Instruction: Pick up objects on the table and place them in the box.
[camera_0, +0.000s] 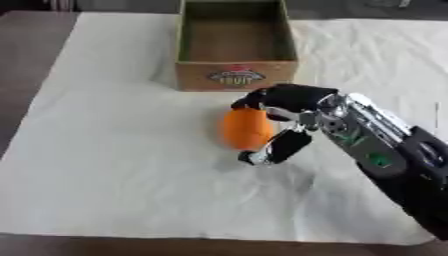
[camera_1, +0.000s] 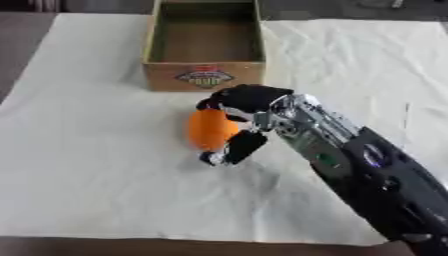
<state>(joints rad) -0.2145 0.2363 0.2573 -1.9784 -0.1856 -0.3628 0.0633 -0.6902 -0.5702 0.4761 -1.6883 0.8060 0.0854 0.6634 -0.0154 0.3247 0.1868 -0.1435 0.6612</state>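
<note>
Pick step: my right hand (camera_0: 293, 117) was open round the orange (camera_0: 246, 129); next I judged lift, carry to cardboard box (camera_0: 234, 74).

1. The cardboard box (camera_0: 234, 75) sits at the far middle of the worktop (camera_0: 114, 190). It's open on top and looks empty inside, so there's room to come down into it.
2. Its near wall stands just beyond the right robot hand (camera_0: 293, 117), right in the straight line going far.
3. That robot hand is open round the orange fruit (camera_0: 246, 129), and its arm fills the near right corner, so that side is blocked.
4. The white cloth (camera_0: 105, 150) to the left and near is bare, with lots of space to pass.
5. There's also a bare strip to the right of the box, far side.
</note>
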